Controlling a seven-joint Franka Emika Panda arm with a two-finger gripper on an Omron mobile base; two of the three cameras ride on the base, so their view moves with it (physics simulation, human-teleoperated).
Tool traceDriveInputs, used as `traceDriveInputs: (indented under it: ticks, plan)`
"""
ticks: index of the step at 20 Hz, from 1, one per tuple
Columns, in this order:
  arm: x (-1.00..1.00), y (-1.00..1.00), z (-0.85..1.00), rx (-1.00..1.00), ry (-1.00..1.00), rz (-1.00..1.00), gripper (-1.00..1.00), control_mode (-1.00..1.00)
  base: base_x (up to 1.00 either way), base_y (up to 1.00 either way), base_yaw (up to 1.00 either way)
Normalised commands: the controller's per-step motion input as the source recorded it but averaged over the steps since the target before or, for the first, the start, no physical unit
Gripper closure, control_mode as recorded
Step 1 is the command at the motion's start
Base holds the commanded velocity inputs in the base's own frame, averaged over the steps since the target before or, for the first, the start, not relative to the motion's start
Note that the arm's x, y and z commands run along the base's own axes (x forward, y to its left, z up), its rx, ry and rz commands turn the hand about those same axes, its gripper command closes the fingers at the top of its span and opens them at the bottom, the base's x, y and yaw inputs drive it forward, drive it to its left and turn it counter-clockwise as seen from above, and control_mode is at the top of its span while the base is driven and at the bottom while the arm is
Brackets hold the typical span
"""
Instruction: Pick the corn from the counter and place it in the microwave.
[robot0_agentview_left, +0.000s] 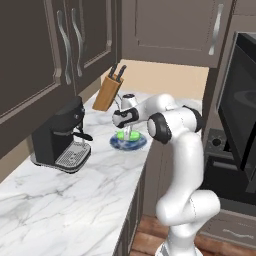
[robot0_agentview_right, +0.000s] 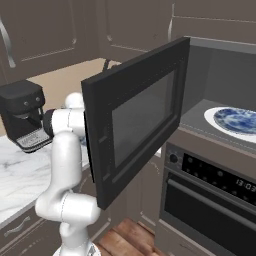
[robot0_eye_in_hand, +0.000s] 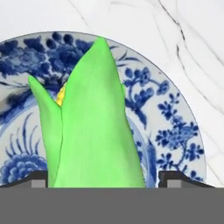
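The gripper (robot0_agentview_left: 128, 134) is held directly above the blue patterned plate (robot0_agentview_left: 129, 143), pointing down at it. In the hand view its 2 fingertips (robot0_eye_in_hand: 38, 178) stand one on each side of the corn (robot0_eye_in_hand: 94, 127), the jaws spread wider than the husk at that level; whether the pads touch the husk cannot be told, since the lower part of the ear is cut off at the bottom of that view. The corn lies on the plate, its tapered tip pointing away from the hand and a sliver of yellow kernels showing between the green leaves.

The plate rests on the counter (robot0_agentview_left: 60, 200), near the counter's front edge, with the coffee machine (robot0_agentview_left: 59, 136) to its left and the knife block (robot0_agentview_left: 109, 90) behind it. The microwave (robot0_agentview_right: 200, 95) is well to the right of the plate, its door (robot0_agentview_right: 135, 120) swung wide open, and a second patterned plate (robot0_agentview_right: 235, 121) sits inside.

The step in hand is judged to be the grasp. It is best done by keeping the ear centred between the jaws, closing on the thick middle rather than the loose tip, and lifting straight up so the plate is not dragged.
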Motion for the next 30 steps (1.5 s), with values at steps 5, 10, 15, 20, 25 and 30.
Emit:
traceDriveInputs:
  ticks: [5, 10, 15, 20, 25, 30]
  plan:
    - [-0.36, -0.03, -0.17, 0.00, 0.00, 0.00, 1.00, -1.00, 0.00, 0.00, 0.00]
    - [-0.50, 0.00, 0.30, 0.00, -0.08, 0.00, 1.00, -1.00, 0.00, 0.00, 0.00]
    - [-0.86, -0.01, 0.98, 0.01, -0.19, 0.00, 1.00, -1.00, 0.00, 0.00, 0.00]
    - [-1.00, -0.04, 1.00, 0.02, -0.15, -0.05, 1.00, -1.00, 0.00, 0.00, 0.00]
    - [-1.00, -0.16, 0.91, 0.13, -0.01, -0.21, 1.00, -1.00, 0.00, 0.00, 0.00]
    - [-1.00, -0.14, 0.91, 0.17, 0.00, -0.32, 1.00, -1.00, 0.00, 0.00, 0.00]
